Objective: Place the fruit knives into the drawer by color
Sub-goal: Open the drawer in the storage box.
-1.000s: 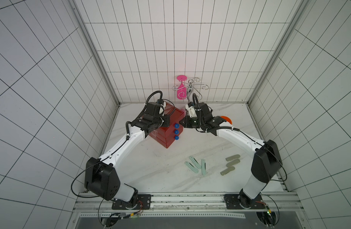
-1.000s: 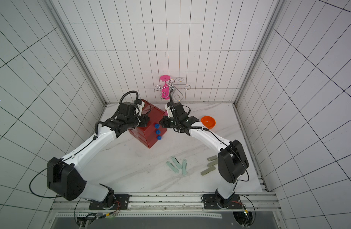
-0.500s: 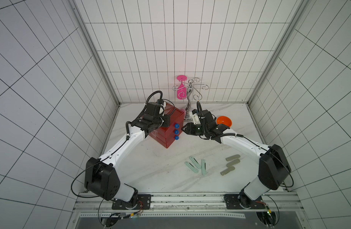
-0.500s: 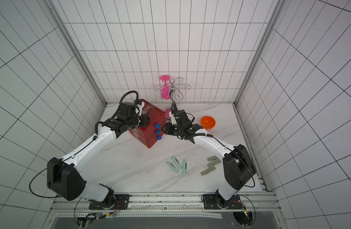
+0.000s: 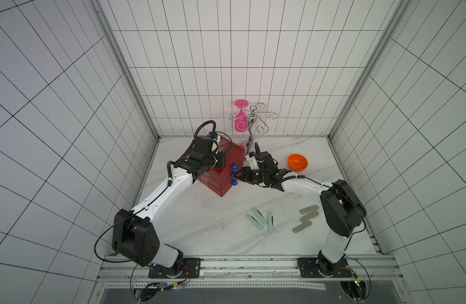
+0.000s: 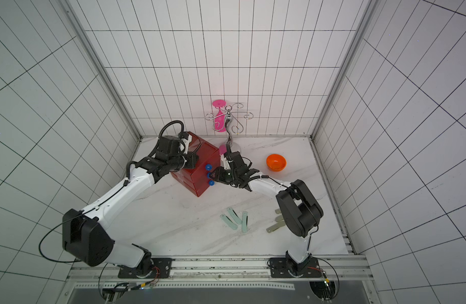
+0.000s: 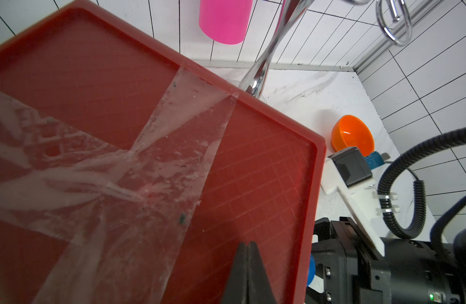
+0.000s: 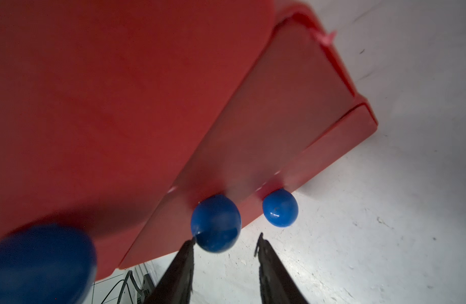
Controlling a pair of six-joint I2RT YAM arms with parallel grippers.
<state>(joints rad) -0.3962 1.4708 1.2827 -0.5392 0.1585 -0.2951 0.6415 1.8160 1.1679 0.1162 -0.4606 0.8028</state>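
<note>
The drawer (image 5: pixel 221 184) is a red chest with three blue knobs, standing at the back left of the table; its fronts look pushed in. My left gripper (image 7: pixel 249 243) is shut and empty, its tips resting on the taped top (image 7: pixel 174 147) near the front edge. My right gripper (image 8: pixel 225 238) is open in front of the middle knob (image 8: pixel 215 223), with one fingertip (image 8: pixel 190 243) against the knob's side. Three mint green fruit knives (image 5: pixel 259 216) lie near the table's middle front. Three grey-olive ones (image 5: pixel 309 216) lie to their right, partly hidden by my right arm in a top view (image 6: pixel 275 227).
An orange bowl (image 5: pixel 297 162) sits at the back right. A wire rack (image 5: pixel 253 123) holding a pink glass (image 5: pixel 239 118) stands against the back wall just behind the chest. Tiled walls close in the table on three sides.
My right gripper has come down from the chest's upper front to the middle knob, and its jaws have opened. The left arm has stayed put on the chest's top.
</note>
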